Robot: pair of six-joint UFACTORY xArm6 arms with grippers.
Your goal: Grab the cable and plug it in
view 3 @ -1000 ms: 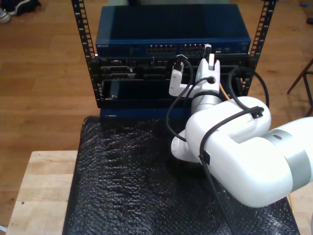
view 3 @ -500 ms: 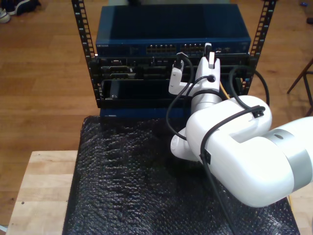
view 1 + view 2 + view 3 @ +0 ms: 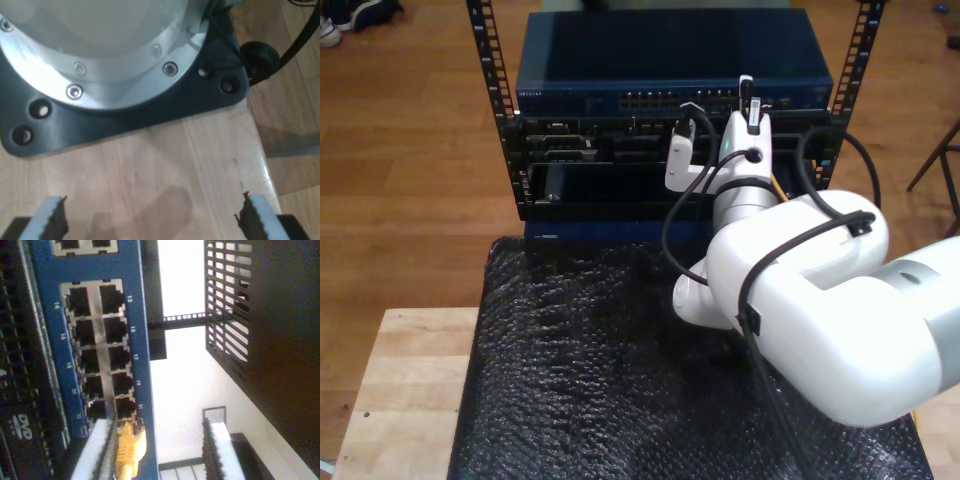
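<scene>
Two grippers, two different jobs. My second gripper [image 3: 157,452] sits right at the front of the blue switch [image 3: 670,60], landmark for everything below. Its two pads are spread apart, and the cable [image 3: 129,447] lies against one pad [image 3: 97,450]; the other pad stands clear of it, so I cannot tell whether it counts as a real grip. The cable's yellow boot points into the port block [image 3: 97,350] on the switch face, tip at the last port in the row near the "21" marking; whether it is fully seated, cannot tell. In the exterior view the white arm [image 3: 820,320] reaches from the black bubble-wrap mat [image 3: 580,380] up to the switch's port row, in the rack [image 3: 490,90]. My first gripper [image 3: 150,220] is well away from the switch, jaws wide apart and holding nothing, over a light wooden worktop [image 3: 165,170] beside a black arm base plate [image 3: 125,110].
</scene>
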